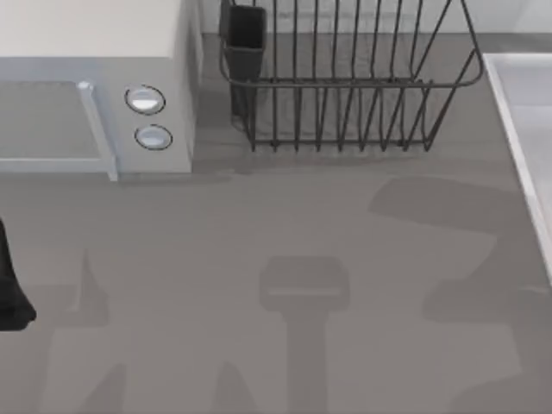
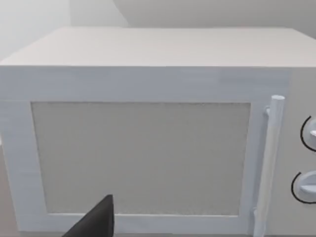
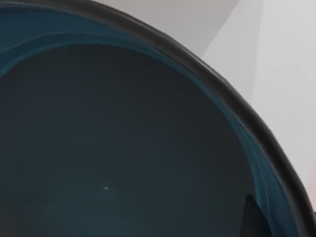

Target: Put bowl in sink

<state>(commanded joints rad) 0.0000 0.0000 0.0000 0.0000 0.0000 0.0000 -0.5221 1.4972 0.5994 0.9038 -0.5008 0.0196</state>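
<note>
Right tool state cannot be told: in the right wrist view the bowl (image 3: 128,148) sits very close under the camera, its dark teal-grey inside and blue wall curving up to a dark rim, with a small dark shape at the lower edge that may be a fingertip, though I cannot be sure. Whether the fingers clamp the rim or merely hang over it is not visible. Pale surfaces beyond the rim could be the sink or a wall; I cannot say which.

From above, the sink (image 1: 517,129) shows as a pale basin with a raised rim along the right edge of the grey counter (image 1: 285,224). A black wire dish rack (image 1: 345,86) with a dark cutlery holder stands at the back, just left of the sink, and a white microwave (image 1: 95,86) occupies the back left corner.

On the left, a dark piece of the left arm (image 1: 13,285) rests at the counter's left edge, apparently idle. The left wrist view faces the microwave (image 2: 148,138) door and its upright handle (image 2: 269,163), with one dark finger (image 2: 96,222) of the left tool at the bottom; I cannot tell whether that tool is open or closed.

As for risk, I judge the bowl to be near or over the sink side. If the grip is on one spot of the rim, the bowl could tilt or slip. Released while partly over the raised rim, it could catch there and tip back onto the counter, or knock the rack.
</note>
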